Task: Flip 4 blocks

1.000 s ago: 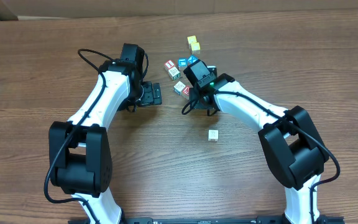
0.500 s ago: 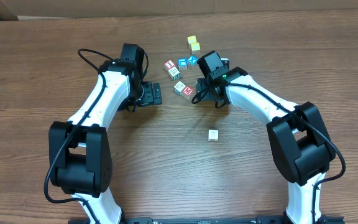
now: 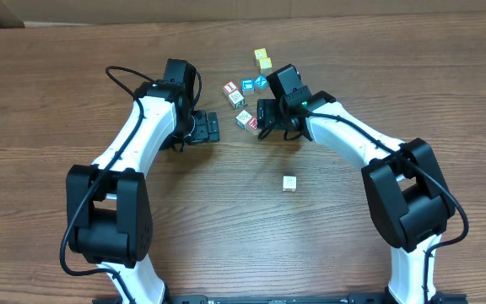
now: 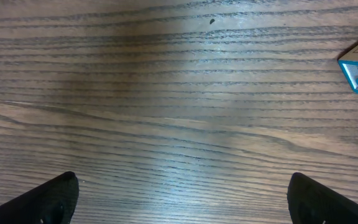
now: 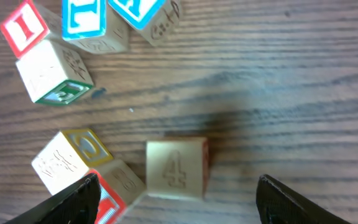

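Right jaws stand wide with nothing in them. I have the right gripper (image 5: 180,204) hanging low over the block with a 4 (image 5: 174,168), which sits flat on the table (image 5: 278,81) between the two fingers (image 5: 76,205). I judge it is placed this way to close on that block and tip it over, so this is the approach, with no grip made yet.

Snag: a red-faced block (image 5: 114,190) lies just beside the 4, on the left-finger side, seemingly touching its lower corner. A yellow-ring block (image 5: 70,158) touches that one in turn. Closing as it stands could drag the red one along, so I would want the left finger to drop between them.

Farther up the wrist view sit a pale block with a green face (image 5: 53,73) and a red-I block (image 5: 25,28), touching each other. Two blue blocks (image 5: 86,18) beside them are not mine to flip.

Left jaws are wide as well, empty. The left gripper (image 4: 182,202) is over bare wood, with only a blue corner at the edge of its view. Overhead shows it parked just left of the cluster, kept clear of the working arm, I reckon.

Two yellow cubes (image 3: 263,59) sit beyond the cluster. One lone block (image 3: 288,183) lies well apart on the near side. I cannot tell if it counts as flipped, so progress is unclear.
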Tool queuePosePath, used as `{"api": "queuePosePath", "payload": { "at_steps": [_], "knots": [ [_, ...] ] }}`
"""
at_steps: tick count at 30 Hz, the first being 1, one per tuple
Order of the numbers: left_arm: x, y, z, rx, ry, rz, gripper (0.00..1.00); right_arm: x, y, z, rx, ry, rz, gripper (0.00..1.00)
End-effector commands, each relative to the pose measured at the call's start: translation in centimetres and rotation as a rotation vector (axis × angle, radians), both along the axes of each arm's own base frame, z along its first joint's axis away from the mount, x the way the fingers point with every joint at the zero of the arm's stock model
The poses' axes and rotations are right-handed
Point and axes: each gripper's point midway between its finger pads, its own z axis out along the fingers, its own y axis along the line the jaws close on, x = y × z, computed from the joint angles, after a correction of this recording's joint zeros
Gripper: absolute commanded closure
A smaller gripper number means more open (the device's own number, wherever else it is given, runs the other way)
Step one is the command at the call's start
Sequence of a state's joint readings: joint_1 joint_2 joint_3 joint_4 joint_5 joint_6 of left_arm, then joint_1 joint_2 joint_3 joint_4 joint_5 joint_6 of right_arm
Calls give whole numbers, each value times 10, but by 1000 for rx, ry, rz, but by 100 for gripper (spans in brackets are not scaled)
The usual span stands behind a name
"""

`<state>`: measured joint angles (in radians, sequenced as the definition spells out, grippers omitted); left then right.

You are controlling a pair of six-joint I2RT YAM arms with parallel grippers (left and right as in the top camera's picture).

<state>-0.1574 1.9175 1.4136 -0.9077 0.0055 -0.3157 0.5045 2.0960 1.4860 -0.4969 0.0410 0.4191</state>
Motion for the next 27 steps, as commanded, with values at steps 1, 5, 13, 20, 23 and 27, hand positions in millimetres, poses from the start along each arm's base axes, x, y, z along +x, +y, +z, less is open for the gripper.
{"api": "queuePosePath", "payload": {
  "at_steps": [1,5,13,20,23,27],
  "knots": [
    [3,2,-1,10,-4,18,0,1,1,-12,-6,15,4,28],
    [2,2,-1,11,-1,17,0,1,-2,-22,-23,25,-5,43],
    [2,2,-1,11,-1,17,0,5,0,-1,-3,-12,-6,64],
    [2,2,-1,10,-2,17,0,-8,-2,83,48,-102,2,66],
    [2,2,-1,10,-3,17,0,-33,3,112,75,-88,32,66],
    [2,2,-1,10,-2,17,0,-82,4,116,58,42,31,65]
  ]
}}
